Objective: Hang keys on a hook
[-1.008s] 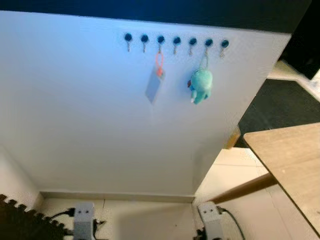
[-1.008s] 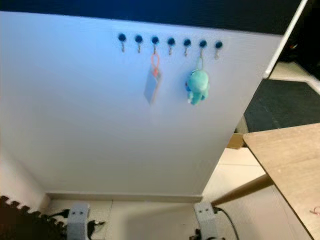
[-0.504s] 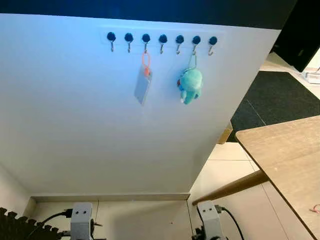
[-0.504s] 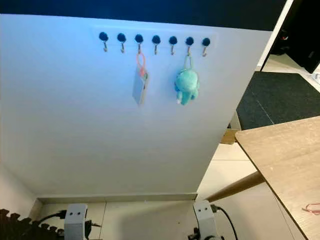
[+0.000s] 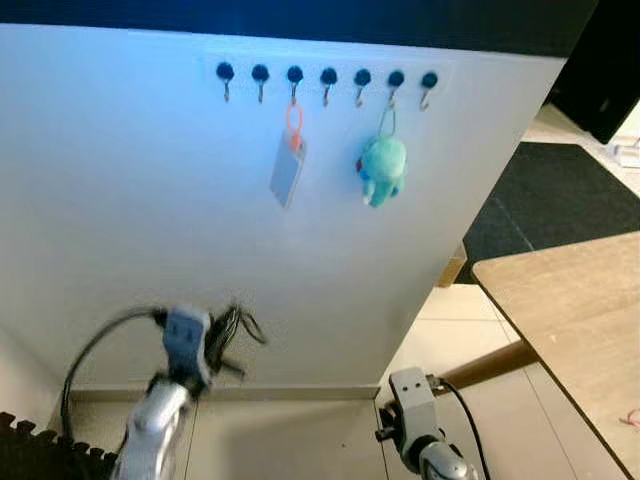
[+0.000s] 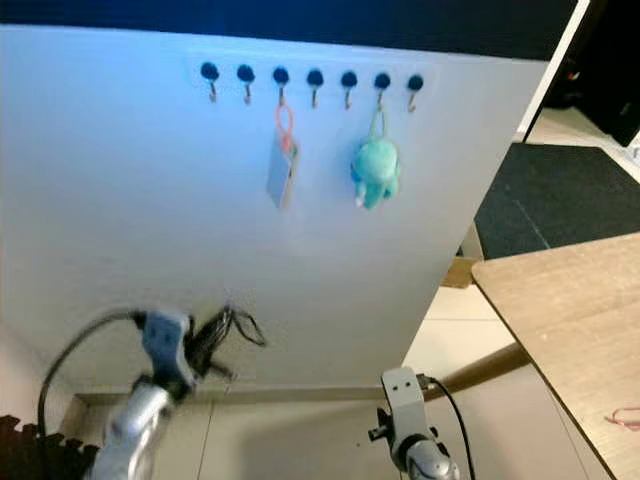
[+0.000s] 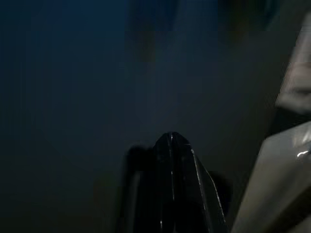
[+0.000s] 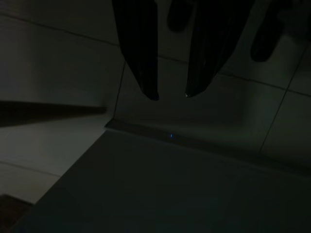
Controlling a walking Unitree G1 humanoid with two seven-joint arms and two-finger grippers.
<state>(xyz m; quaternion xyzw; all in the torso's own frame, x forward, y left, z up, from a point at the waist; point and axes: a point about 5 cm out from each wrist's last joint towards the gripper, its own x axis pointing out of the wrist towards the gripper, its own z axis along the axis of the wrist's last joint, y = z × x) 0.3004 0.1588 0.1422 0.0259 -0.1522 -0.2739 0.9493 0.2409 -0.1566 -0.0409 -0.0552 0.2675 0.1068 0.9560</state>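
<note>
A row of several dark-headed hooks (image 5: 327, 76) runs along the top of a white wall panel (image 5: 150, 230). A grey tag on an orange loop (image 5: 287, 170) hangs from the third hook, and a teal plush charm (image 5: 383, 170) from the sixth. My left gripper (image 5: 232, 335) is raised in front of the panel, well below the hooks and blurred. Its fingers (image 7: 172, 160) are pressed together, and no keys show at their tips. The right gripper (image 8: 171, 94) hangs low over the floor tiles, fingers slightly apart and holding nothing.
A wooden table (image 5: 570, 310) with a slanted leg juts in at the right, with a small pink loop (image 6: 625, 415) near its edge. A black mat (image 5: 570, 190) lies past the panel's right edge. A dark foam mat edge (image 5: 20, 440) shows at bottom left.
My left arm has swung up from hanging at the bottom edge, and its gripper now points at the panel. The right arm has barely shifted. The tag and the plush hang as before.
</note>
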